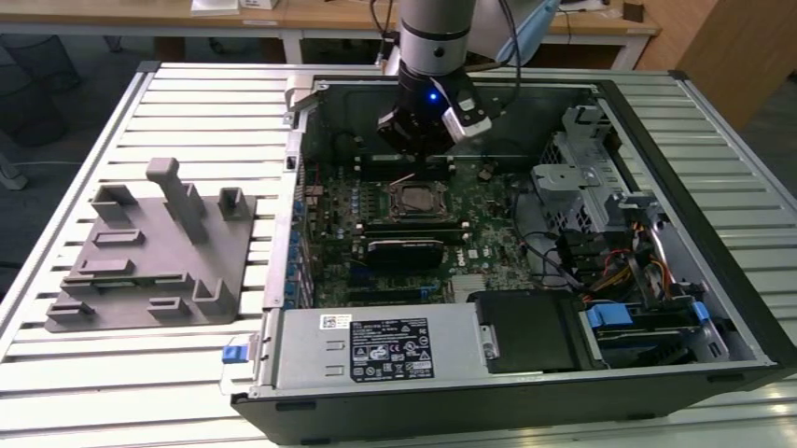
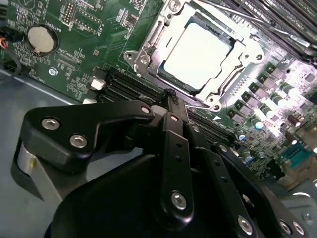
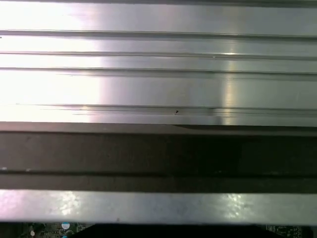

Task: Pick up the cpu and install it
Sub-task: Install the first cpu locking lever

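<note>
The cpu [image 2: 198, 54], a flat square chip with a shiny silver top, lies inside the metal-framed socket [image 2: 143, 49] on the green motherboard. In the exterior view the cpu [image 1: 413, 198] sits in the middle of the board inside the open computer case. My gripper [image 2: 170, 96] hangs just above the board beside the socket's edge. Its black fingers are pressed together with nothing between them. In the exterior view the gripper [image 1: 421, 154] is at the socket's far side, apart from the chip.
A grey plastic fixture block [image 1: 149, 252] with upright posts stands on the slatted metal table at the exterior view's left. The case walls [image 1: 697, 187], drive cage with cables [image 1: 598, 224] and power supply [image 1: 373, 345] ring the board. Memory slots [image 2: 124, 87] run beside the socket.
</note>
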Tool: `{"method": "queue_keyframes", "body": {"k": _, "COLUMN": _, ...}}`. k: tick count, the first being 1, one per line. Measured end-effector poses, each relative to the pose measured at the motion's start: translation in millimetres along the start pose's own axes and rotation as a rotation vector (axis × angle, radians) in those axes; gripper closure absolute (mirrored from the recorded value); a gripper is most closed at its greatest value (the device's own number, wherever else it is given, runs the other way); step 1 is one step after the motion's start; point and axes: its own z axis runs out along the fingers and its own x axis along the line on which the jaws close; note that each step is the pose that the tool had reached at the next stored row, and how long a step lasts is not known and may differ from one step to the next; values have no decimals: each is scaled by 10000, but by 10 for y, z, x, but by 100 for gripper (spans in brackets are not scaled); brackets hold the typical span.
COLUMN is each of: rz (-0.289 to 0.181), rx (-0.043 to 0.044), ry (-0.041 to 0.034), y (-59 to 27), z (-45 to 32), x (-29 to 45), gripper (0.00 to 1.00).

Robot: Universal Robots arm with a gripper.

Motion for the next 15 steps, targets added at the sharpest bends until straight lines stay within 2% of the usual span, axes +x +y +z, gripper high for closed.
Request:
{"method": "queue_keyframes", "body": {"k": 3, "rz": -170, "rx": -2, "ry": -4, "y": 4, "z": 22, "x": -2, "gripper": 89}}
{"method": "queue_keyframes", "body": {"k": 15, "rz": -174, "rx": -4, "ry": -4, "y": 18, "z": 116, "x": -53, "gripper": 89}}
